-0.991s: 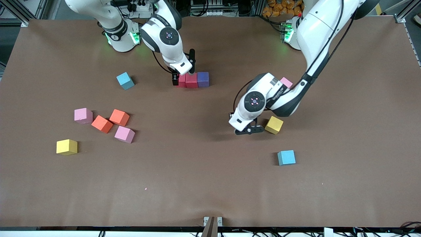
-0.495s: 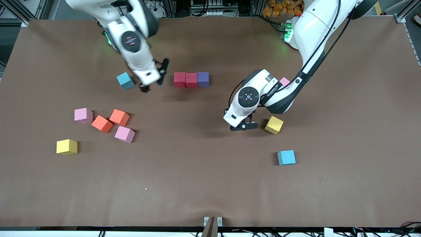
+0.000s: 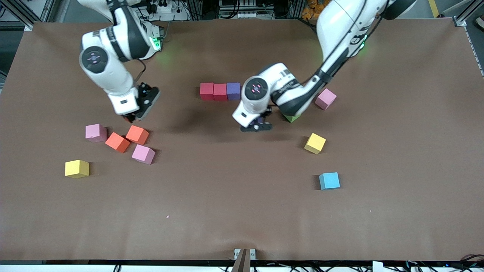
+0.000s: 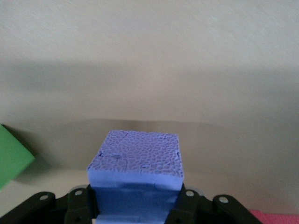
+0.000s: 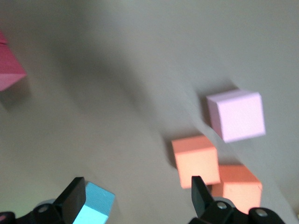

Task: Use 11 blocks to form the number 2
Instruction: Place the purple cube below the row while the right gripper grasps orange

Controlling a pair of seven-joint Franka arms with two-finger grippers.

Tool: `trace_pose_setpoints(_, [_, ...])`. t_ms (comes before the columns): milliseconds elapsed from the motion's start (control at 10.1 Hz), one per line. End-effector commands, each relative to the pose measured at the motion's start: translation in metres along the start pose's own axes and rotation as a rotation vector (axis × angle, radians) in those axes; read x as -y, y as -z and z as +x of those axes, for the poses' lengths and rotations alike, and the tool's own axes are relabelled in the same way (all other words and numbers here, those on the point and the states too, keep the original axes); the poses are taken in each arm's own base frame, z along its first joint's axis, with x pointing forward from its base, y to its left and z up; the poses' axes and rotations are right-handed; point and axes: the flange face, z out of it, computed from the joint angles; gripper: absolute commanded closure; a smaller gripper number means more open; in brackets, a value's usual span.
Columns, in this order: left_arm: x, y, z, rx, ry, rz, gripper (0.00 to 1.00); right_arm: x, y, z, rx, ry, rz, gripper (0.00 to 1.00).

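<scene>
The left gripper (image 3: 257, 124) is clamped on a purple block (image 4: 135, 163), held in the air over bare table, close to a row of three touching blocks: two red blocks (image 3: 213, 91) and a second purple block (image 3: 233, 90). This short row is the only built part of the number 2. A green block (image 3: 292, 118) peeks out from under the left arm, and a pink block (image 3: 326, 98) lies just past it toward the left arm's base. A yellow block (image 3: 315, 143) and a light blue block (image 3: 329, 180) sit nearer the front camera, well apart.

The right gripper (image 3: 140, 109) hangs with its fingers spread wide and empty, above a loose cluster of two orange blocks (image 3: 137, 134) and two more pink blocks (image 3: 143, 153). Its wrist view shows another light blue block (image 5: 96, 205) just beside one finger. A second yellow block (image 3: 76, 168) lies apart, nearer the front camera.
</scene>
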Motion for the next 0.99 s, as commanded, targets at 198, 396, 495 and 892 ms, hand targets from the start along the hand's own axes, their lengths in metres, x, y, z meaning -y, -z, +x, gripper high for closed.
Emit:
trace_pose_setpoints(198, [-0.045, -0.044, -0.033, 0.004, -0.056, 0.042, 1.00, -0.066, -0.065, -0.036, -0.026, 0.113, -0.009, 0.00])
trace_pose_setpoints(396, [-0.059, -0.054, -0.032, -0.004, -0.045, 0.041, 1.00, -0.103, -0.098, -0.042, -0.055, 0.201, 0.004, 0.00])
trace_pose_setpoints(495, [-0.063, -0.056, -0.036, -0.004, -0.049, 0.043, 1.00, -0.107, -0.113, -0.044, -0.054, 0.203, 0.027, 0.00])
trace_pose_setpoints(892, [-0.068, -0.058, -0.044, -0.002, -0.043, 0.044, 1.00, -0.111, -0.129, -0.046, -0.045, 0.192, 0.075, 0.00])
